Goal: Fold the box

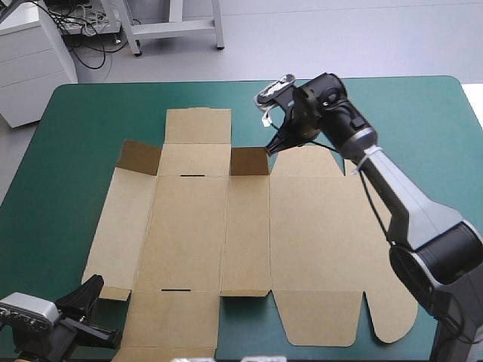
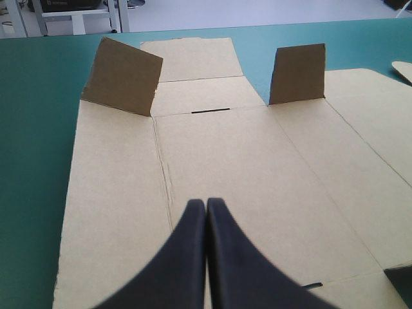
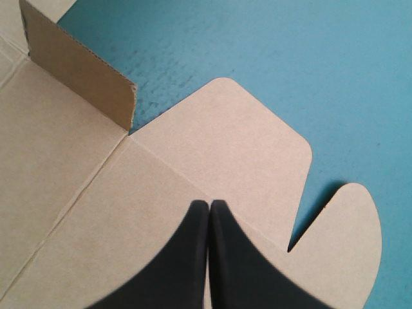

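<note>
The right arm point(image 1: 404, 197) has a long pale-grey link that narrows toward the wrist, set between rounded glossy black housings. Where grey meets black at the wrist there is a silvery ring point(image 1: 362, 139) and a thin white tie point(image 1: 361, 161). The right tool point(image 3: 209, 205) has two broad matte black fingers point(image 3: 170, 270), curved like fins, whose edges meet along a thin seam in a pointed arch. The left tool point(image 2: 206, 203) has the same shape, black and smooth.
</note>
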`<control>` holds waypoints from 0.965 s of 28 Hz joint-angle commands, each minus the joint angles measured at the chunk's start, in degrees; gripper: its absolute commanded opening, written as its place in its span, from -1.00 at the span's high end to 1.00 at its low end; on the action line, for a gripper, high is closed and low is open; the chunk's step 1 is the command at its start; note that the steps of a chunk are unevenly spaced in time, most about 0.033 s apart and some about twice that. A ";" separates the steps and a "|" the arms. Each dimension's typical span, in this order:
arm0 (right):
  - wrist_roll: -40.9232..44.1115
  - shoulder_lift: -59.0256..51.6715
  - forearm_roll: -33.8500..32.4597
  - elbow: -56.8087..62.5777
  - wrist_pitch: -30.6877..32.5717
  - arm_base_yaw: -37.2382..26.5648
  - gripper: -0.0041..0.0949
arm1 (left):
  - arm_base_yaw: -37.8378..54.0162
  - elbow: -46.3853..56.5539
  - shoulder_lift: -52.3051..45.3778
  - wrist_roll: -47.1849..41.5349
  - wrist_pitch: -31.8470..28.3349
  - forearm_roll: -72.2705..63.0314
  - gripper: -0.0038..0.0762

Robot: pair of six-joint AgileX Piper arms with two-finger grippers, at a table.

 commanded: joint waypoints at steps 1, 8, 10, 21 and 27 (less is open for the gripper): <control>1.40 -8.40 3.99 -1.85 0.34 -3.66 0.96 | -0.05 -1.22 0.29 -0.13 -4.50 -1.22 0.98; 1.40 -16.06 7.82 -1.76 0.34 -8.21 0.96 | -0.05 -1.22 0.29 -0.13 -4.58 -0.64 0.88; 1.40 -17.27 7.82 -1.76 0.34 -8.21 0.96 | -0.05 -1.22 0.29 -0.13 -4.35 -0.64 0.62; 2.85 -22.22 6.58 3.09 0.34 -8.21 0.96 | -0.05 -1.22 0.29 -0.13 -3.94 -1.35 -0.45; 6.30 -36.69 4.44 26.46 -4.82 -11.98 0.96 | -0.05 -3.84 1.69 -1.18 -4.40 5.47 -0.32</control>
